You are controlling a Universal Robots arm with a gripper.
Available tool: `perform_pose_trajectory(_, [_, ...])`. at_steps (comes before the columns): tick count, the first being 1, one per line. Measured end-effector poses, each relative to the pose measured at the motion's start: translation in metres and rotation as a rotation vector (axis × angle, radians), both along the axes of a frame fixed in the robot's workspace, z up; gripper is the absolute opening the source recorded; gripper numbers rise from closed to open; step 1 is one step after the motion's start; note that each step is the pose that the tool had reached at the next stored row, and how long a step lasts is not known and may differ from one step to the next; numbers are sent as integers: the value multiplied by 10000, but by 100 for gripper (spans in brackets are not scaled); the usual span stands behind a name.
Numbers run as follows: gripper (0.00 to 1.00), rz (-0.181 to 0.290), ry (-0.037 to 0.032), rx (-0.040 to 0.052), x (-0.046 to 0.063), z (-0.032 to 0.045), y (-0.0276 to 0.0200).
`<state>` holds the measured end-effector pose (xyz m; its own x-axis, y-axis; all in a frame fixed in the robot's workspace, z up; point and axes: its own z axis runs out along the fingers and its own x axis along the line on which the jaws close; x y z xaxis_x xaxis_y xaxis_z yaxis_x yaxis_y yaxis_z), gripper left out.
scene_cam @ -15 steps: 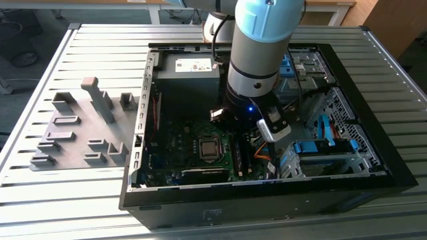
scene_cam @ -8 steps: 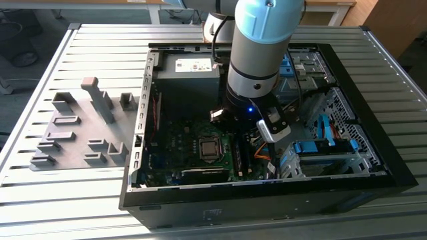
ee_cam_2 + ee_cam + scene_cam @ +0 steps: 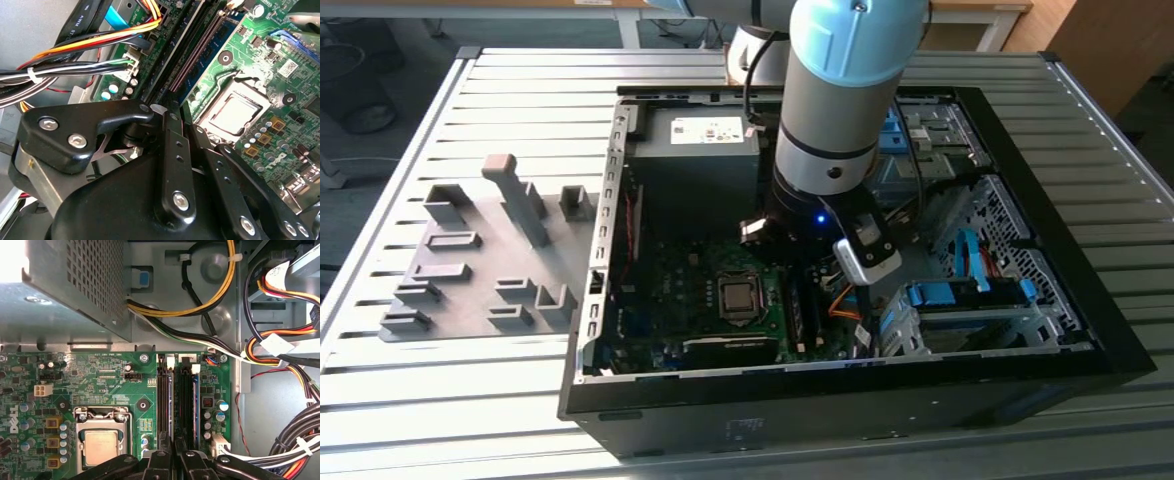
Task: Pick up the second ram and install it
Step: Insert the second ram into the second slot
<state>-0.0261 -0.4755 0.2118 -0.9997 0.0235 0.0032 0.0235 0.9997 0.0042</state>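
The second ram [image 3: 171, 405] is a thin blue-green stick standing edge-up in the memory slot nearest the processor socket [image 3: 102, 445]. In the second wrist view the second ram [image 3: 214, 49] runs straight into the gap between my black fingers [image 3: 172, 150]. My gripper [image 3: 174, 452] [image 3: 183, 117] is closed tight on the stick's upper edge, fingertips almost touching. In the exterior view the gripper [image 3: 803, 298] is low inside the open computer case [image 3: 1067, 350], right over the motherboard's memory slots.
A like blue-green stick [image 3: 196, 405] stands in the slot beside it. Cable bundles [image 3: 280, 355] hang close on the far side of the slots. The power supply [image 3: 698, 150] and drive cage [image 3: 974, 310] flank the arm. A grey fixture [image 3: 480, 260] lies outside the case.
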Motion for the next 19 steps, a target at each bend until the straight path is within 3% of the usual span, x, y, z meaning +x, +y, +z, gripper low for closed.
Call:
perform_pose_trajectory(8, [14,162,3,4,3,0,0])
perform_pose_trajectory(12, [14,163,1,68,3,-23,0])
perform_pose_trajectory(19, [14,163,8,70,3,-63,-1])
